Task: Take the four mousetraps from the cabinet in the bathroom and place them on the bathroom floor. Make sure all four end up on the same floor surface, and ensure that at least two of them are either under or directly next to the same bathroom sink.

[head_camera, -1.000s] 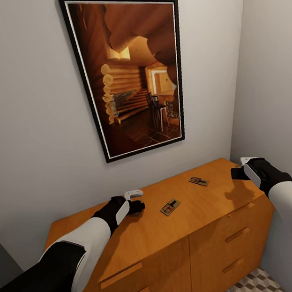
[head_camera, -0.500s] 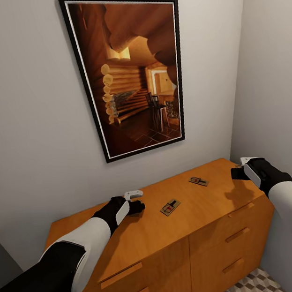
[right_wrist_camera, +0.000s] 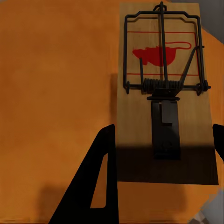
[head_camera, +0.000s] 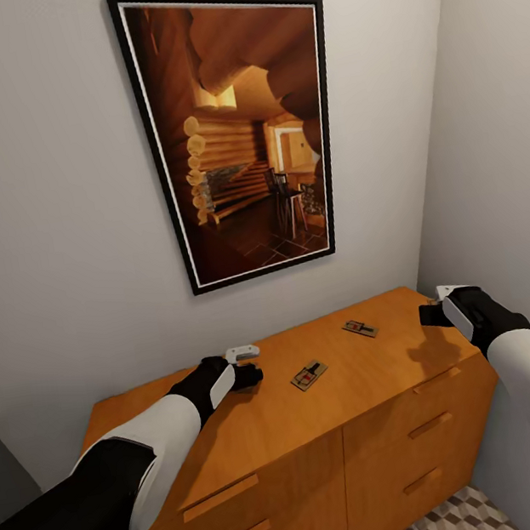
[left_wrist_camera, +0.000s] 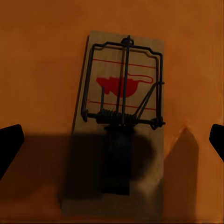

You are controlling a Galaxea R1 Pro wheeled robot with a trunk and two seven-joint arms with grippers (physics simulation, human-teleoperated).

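Three mousetraps lie flat on the cabinet [head_camera: 274, 423] top: two mid-surface [head_camera: 308, 375], [head_camera: 360, 328], one [left_wrist_camera: 122, 122] under the left gripper [left_wrist_camera: 112, 140]; a fourth is held in the right gripper [right_wrist_camera: 161, 149] above the corner. The left gripper stands open, straddling its trap; the right is closed on its trap. Risk: thin flat boards may slip out of the pinch, and the held trap may drop over the edge.

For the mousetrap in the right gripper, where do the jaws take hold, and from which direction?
Judging by its pose, the jaws grip the mousetrap across its two long wooden edges at the bare end behind the spring, coming straight down. It is held above the cabinet top, and the right gripper already has one finger on each side; the wire frame end looks less safe to pinch.
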